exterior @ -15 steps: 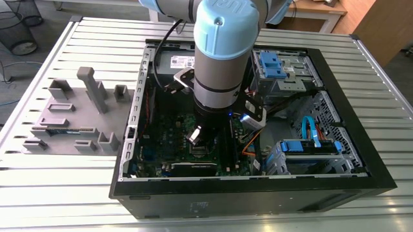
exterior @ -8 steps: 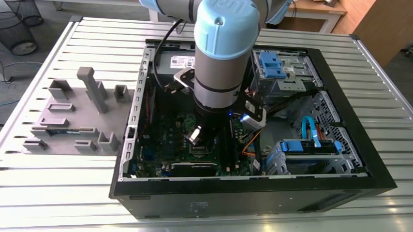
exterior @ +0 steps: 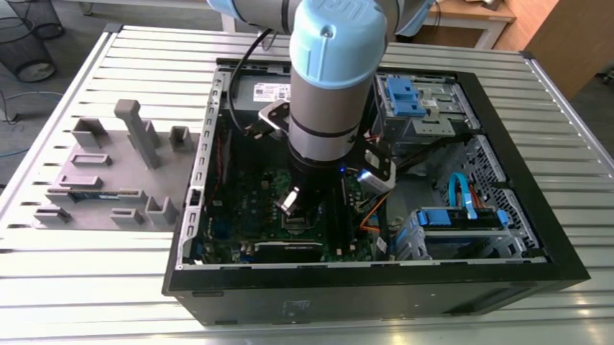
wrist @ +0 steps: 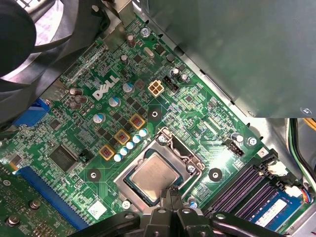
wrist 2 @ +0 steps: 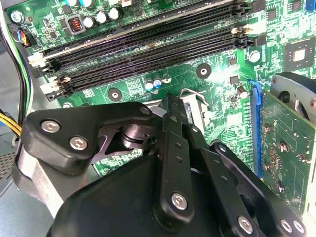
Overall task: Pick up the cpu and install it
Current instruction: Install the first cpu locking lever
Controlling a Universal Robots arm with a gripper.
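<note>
Gripper (wrist: 171, 191) tips pinched together, gripping nothing, poised at edge of cpu (wrist: 154, 176), which lies inside socket (wrist: 168, 141) on motherboard (wrist: 197, 113). Risk: off-centre push on 1 corner could tilt chip, bending socket pins beneath.

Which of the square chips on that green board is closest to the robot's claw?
The silver-topped cpu in the metal-framed socket, right by the end effector; the dark square chip lies farther off, beside the blue slot.
</note>
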